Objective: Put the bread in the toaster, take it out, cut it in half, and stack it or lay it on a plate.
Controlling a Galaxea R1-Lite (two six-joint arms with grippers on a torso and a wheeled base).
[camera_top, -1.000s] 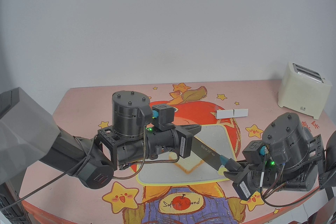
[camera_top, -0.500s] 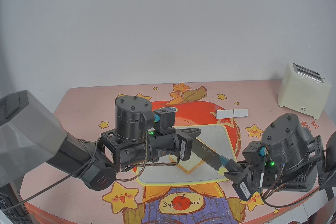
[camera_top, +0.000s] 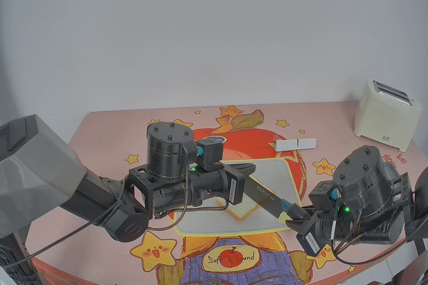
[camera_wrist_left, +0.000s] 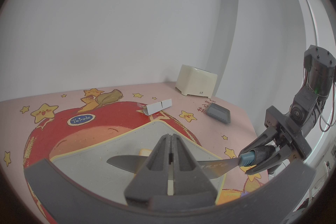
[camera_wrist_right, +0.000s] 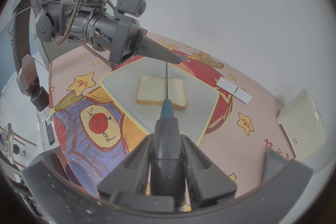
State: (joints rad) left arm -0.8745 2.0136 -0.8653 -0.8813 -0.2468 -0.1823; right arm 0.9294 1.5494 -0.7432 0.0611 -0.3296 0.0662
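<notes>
- Cutting is judged to be the step in hand. The bread (camera_wrist_right: 150, 90) lies flat and looks whole on the mat (camera_wrist_right: 120, 76), near the middle of the tabletop (camera_top: 111, 134). The knife (camera_top: 264, 195) runs across its midline, edge down.
- Right gripper (camera_top: 298, 218): jaws pinching the knife's blue handle, just off the mat's near right corner. The blade reaches from there over the slice toward the robot's left.
- Left gripper (camera_top: 249, 164): jaws pressed together and holding nothing, poised over the far part of the blade. Whether they touch its spine cannot be told.
- Whether the edge has yet entered the crumb cannot be told either.
- Next move, as a judgement: press straight down with a short sawing stroke, keeping the blade square on the midline. A soft slice may squash or slide on the mat, so the pressure should be even along the blade.
- Edges: the slice sits well inside the mat's yellow rim, with bare mat on every side. The handle end is by the mat's near right corner, well in from the tabletop's front edge.
- Open room: the toaster (camera_top: 387, 114) stands at the far right corner, well apart. A white card (camera_top: 295, 144) lies just beyond the mat.
- A small dark tray (camera_wrist_left: 218, 112) lies in front of the toaster and may serve as the plate.
- The tightest spot is over the mat, where both grippers come close together.
</notes>
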